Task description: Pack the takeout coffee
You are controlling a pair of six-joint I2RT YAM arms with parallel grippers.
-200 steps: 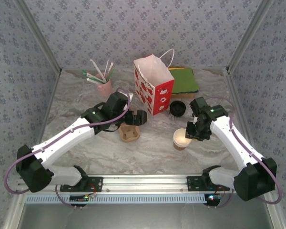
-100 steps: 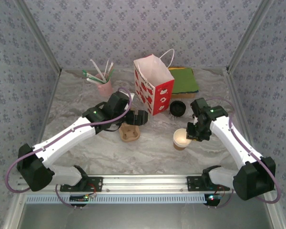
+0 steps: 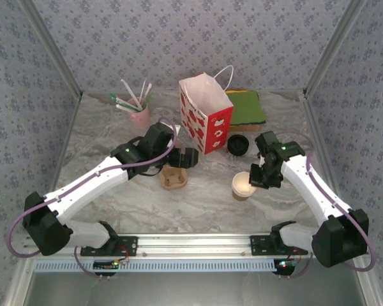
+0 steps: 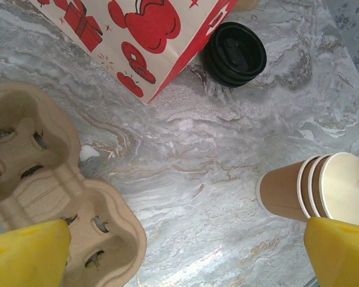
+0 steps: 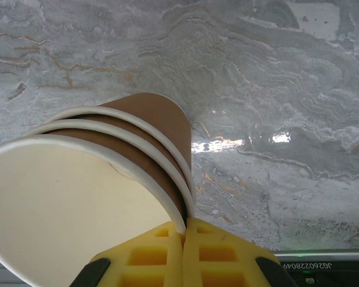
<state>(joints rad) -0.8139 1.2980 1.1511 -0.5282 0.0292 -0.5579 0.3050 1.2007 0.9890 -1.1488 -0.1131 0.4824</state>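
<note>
Black rail label (image 5: pixel 332 265): inverted serial digits, barely readable.

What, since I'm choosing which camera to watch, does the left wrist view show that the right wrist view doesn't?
Left wrist view: the red-printed paper bag, the black lid beside it, the cardboard cup carrier, and the left gripper open, its yellow fingertips far apart. Right wrist view: the right gripper shut on the rim of the stacked brown cups, with the top cup's cream inside seen close. Shared: those cups, lidless, and the marble tabletop.
</note>
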